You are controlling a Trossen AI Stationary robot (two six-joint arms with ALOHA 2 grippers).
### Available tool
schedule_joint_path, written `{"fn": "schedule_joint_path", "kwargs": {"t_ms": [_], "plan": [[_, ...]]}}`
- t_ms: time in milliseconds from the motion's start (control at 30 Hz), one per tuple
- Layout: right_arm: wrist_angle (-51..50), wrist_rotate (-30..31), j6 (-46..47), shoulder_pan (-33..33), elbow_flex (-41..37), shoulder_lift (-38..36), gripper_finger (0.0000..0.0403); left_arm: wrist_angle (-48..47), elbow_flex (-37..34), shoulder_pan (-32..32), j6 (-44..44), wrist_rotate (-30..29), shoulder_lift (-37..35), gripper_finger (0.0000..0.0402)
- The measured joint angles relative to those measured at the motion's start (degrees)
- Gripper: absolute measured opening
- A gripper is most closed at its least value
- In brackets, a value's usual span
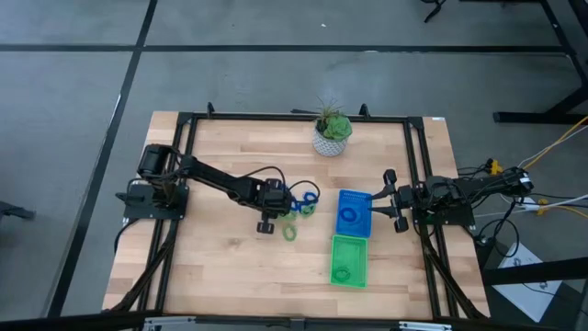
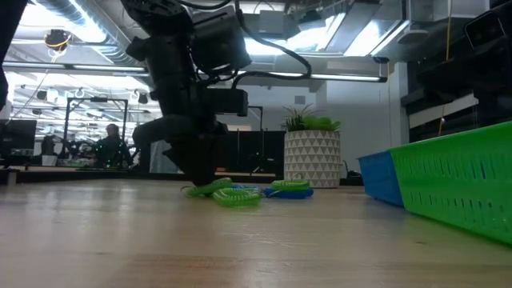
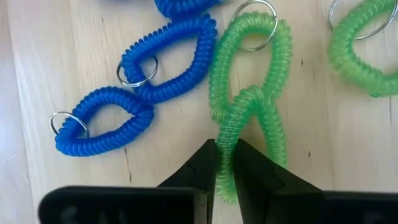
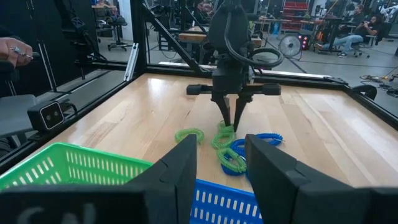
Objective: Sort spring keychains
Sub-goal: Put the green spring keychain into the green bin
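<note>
Left tool (image 3: 225,163) pinching green spring keychain (image 3: 249,106) | blue keychains (image 3: 168,65) beside | right tool (image 4: 219,163) wide

Green keychain (image 3: 249,99): lower end hidden between left gripper (image 3: 225,171) fingers; neighbouring green keychain (image 3: 364,53) cut by frame edge.

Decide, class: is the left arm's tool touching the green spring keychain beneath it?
Touching. The left wrist view shows the left tool with both fingers pressed against a strand of the green spring keychain, no gap either side.

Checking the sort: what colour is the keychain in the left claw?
Light green keychain, pinched in the left claw; clearest in the left wrist view.
</note>
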Motion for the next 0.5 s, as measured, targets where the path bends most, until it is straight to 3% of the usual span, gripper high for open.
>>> {"fn": "schedule_joint_path", "kwargs": {"t_ms": [500], "plan": [[0.0,0.0,0.0,0.0,0.0,0.0,0.0136,-0.6,0.0,0.0,0.5,0.1,-8.6,0.0035]]}}
